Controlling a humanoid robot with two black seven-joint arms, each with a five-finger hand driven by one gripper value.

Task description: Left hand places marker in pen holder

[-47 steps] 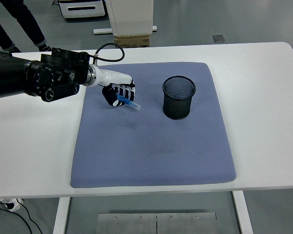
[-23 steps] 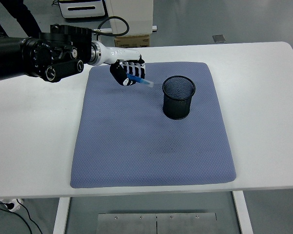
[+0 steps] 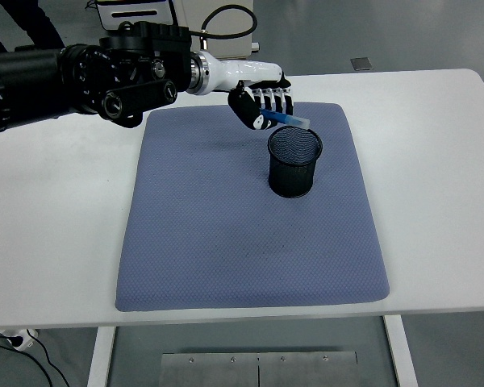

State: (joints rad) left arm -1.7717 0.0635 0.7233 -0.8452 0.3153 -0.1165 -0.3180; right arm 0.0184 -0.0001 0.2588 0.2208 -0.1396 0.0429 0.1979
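Marker (image 3: 289, 120) blue, clamped in left hand (image 3: 264, 103)'s curled fingers, tip sticking out toward 3 o'clock; held in the air just above pen holder (image 3: 295, 161)'s rim at its 11 o'clock; holder black mesh, upright on grey-blue mat (image 3: 250, 234); mat on white table (image 3: 436, 161); person's legs at table's 11 o'clock.

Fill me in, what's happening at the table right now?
The left hand is gripping a blue marker and holding it in the air just behind the rim of the black mesh pen holder, which stands upright on the blue-grey mat. The marker is not in the holder yet. The right arm is out of view.
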